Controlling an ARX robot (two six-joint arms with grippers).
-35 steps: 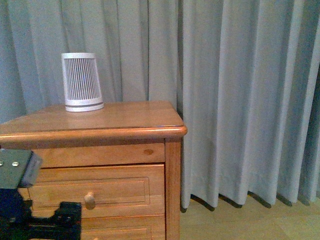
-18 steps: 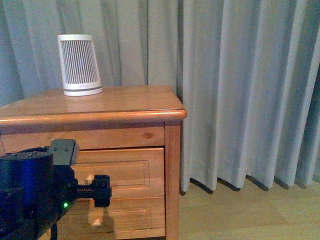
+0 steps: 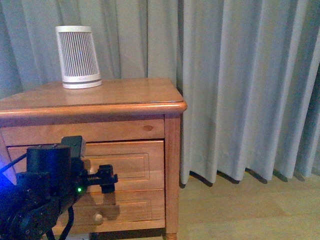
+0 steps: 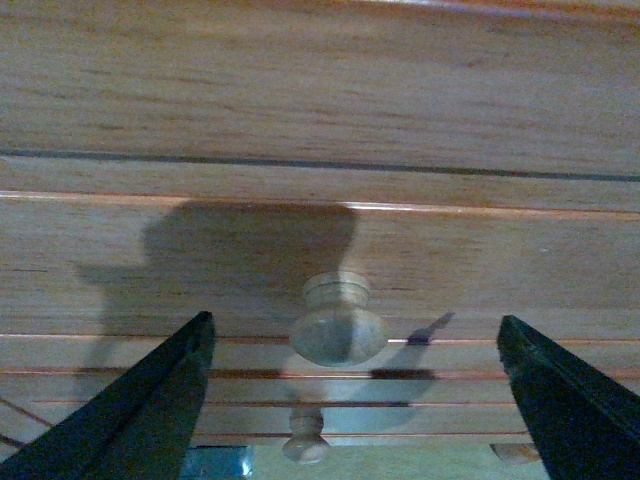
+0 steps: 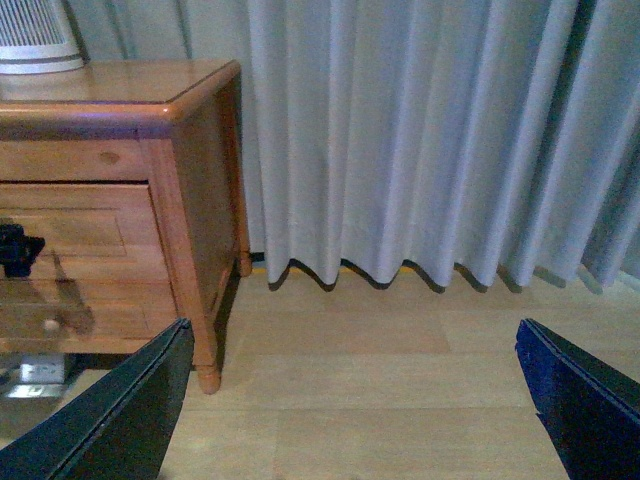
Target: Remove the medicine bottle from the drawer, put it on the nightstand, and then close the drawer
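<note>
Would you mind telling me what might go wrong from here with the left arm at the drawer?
The knob is small and rounded, so the open left tool might slip off when pulling. The drawer looks shut; a jerky pull could rock the nightstand and its white ribbed device.

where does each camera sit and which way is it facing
Front view: on the robot's body, facing the nightstand and curtain; the left gripper shows low, at the upper drawer.
Left wrist view: on the left arm, close up on that drawer's knob, between open fingers.
Right wrist view: on the right arm, facing the nightstand's corner, curtain and floor; the right gripper frames it, open.
Shared: front and right wrist views both show the left gripper and the white ribbed device.
</note>
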